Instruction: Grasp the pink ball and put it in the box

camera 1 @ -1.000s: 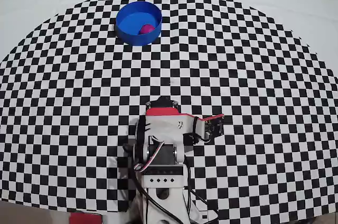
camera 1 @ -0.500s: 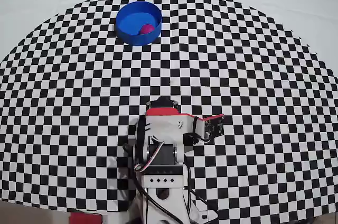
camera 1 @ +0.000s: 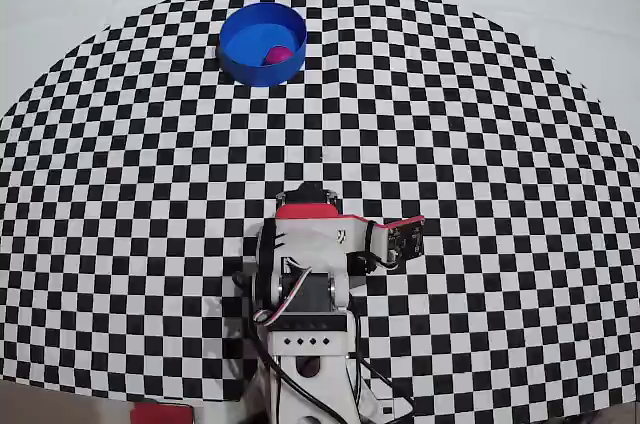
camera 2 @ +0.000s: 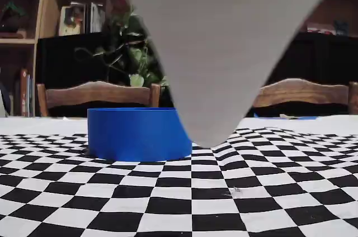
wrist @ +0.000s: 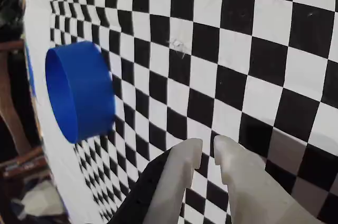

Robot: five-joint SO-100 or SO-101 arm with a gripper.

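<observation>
With the ball [camera 1: 279, 54] already lying in the box [camera 1: 240, 42] near the counter's far edge, and the empty gripper [wrist: 207, 148] nearly pressed together and folded back near the arm's base, the best finish is probably just to park without sweeping toward the box.

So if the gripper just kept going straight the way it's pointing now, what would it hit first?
Probably the checkered cloth. In the wrist view the gripper, nearly shut and empty, aims at bare squares, with the box off to the left. Depth is unclear, so that is a judgement.
</observation>
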